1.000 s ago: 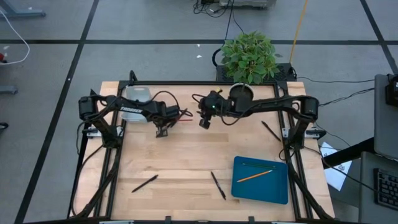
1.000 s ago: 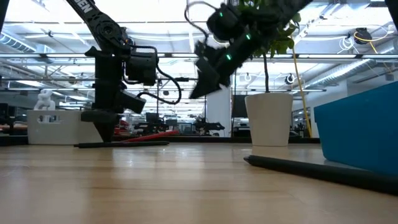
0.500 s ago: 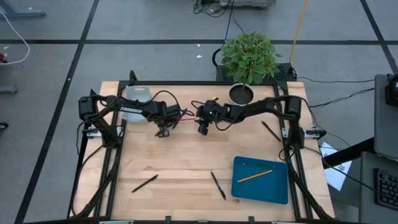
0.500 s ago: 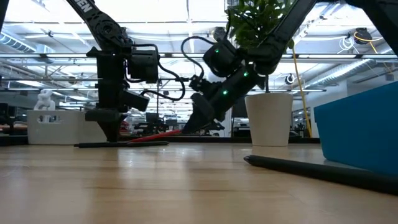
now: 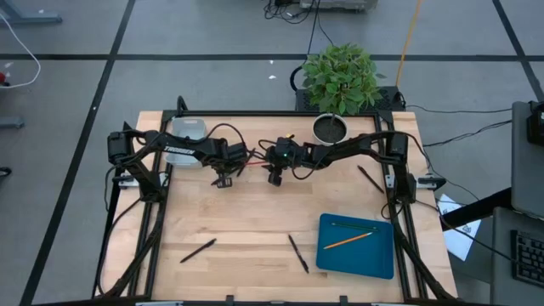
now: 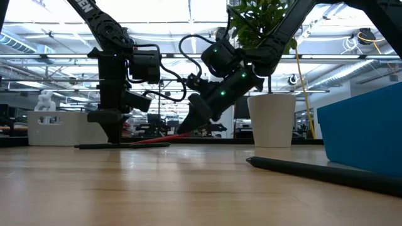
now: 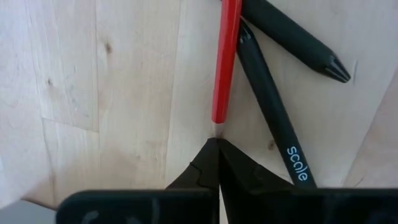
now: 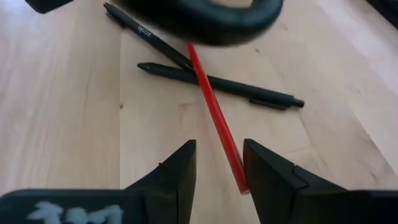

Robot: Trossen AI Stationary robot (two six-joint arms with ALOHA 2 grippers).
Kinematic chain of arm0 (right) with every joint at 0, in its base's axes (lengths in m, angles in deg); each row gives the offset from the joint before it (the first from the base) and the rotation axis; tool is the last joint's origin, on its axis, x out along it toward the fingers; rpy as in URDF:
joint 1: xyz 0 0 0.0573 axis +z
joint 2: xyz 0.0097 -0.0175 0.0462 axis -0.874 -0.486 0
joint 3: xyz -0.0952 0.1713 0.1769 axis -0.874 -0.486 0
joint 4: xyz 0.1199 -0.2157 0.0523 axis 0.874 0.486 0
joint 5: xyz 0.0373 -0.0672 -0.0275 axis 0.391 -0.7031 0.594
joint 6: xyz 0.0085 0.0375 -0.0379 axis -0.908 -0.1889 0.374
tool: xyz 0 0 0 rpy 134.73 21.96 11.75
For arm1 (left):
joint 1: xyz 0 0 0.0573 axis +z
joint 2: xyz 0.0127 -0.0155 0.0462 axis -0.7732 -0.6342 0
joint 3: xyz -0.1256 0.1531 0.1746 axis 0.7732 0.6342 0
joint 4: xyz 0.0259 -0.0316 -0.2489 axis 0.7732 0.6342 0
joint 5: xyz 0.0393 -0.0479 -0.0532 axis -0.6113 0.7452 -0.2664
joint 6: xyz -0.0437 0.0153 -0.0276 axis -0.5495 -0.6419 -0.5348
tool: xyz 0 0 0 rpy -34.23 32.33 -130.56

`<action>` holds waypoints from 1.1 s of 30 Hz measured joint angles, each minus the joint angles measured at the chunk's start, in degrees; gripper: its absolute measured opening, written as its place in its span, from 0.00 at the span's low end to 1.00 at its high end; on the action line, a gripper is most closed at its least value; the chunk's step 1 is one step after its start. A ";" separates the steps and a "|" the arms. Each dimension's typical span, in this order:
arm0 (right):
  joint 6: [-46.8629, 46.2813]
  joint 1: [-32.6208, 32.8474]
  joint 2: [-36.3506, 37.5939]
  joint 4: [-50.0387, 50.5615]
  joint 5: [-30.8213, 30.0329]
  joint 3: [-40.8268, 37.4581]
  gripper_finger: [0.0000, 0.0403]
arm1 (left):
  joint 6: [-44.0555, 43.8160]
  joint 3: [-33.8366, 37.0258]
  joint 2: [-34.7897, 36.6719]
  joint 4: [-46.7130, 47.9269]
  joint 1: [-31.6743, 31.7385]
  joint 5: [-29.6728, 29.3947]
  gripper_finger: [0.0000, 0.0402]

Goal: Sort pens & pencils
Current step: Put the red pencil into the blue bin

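Observation:
A red pencil [image 5: 247, 161] lies at the table's far middle, across two black pens [image 7: 273, 124] [image 8: 217, 84] that cross on the wood. My left gripper [image 5: 223, 180] points down at the pencil's sharpened end, shut. My right gripper [image 5: 274, 178] is low over the pencil's other end, open. Its fingers [image 8: 180, 168] stand on either side of the pencil [image 8: 214, 112]; I cannot tell whether the end touches one finger. In the low view the pencil [image 6: 157, 139] slopes up toward my right gripper. My left gripper pinches the red pencil's sharpened tip [image 7: 216, 129] between its two fingertips, coming steeply from above. Only the point goes in between them. The pencil runs straight away from the fingers and lies over a black pen.
Three more black pens lie apart: near left [image 5: 197, 251], near middle [image 5: 297, 252], right [image 5: 370, 178]. A blue tray [image 5: 336, 255] at the near right holds an orange pencil [image 5: 348, 240] and a green one. A clear box [image 5: 187, 130] and a plant pot [image 5: 329, 129] stand along the far edge.
My right gripper has come down from above the table toward the red pencil's free end and a little toward my left gripper, tipping less steeply. Its fingers now stand beside the pencil. The pencil has shifted a little to the right with my left gripper; the pens have stayed where they were.

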 joint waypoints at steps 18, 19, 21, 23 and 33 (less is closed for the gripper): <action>-1.35 0.00 -0.01 1.74 0.00 -0.04 0.27 | -0.72 0.00 0.02 -0.42 0.02 0.84 0.01; -1.35 0.00 -0.01 1.77 0.00 -0.04 0.25 | -0.72 0.00 0.02 -0.42 0.02 0.84 0.01; -1.35 0.00 -0.01 1.79 0.00 -0.04 0.22 | -0.83 0.00 0.02 -0.44 0.02 0.84 0.01; -1.35 0.00 -0.01 1.81 0.00 -0.04 0.17 | -0.85 0.00 0.02 -0.44 0.02 0.85 0.01; -1.41 0.04 -0.01 2.29 -0.16 -0.04 0.04 | -1.11 0.00 0.02 -0.50 0.02 1.00 0.02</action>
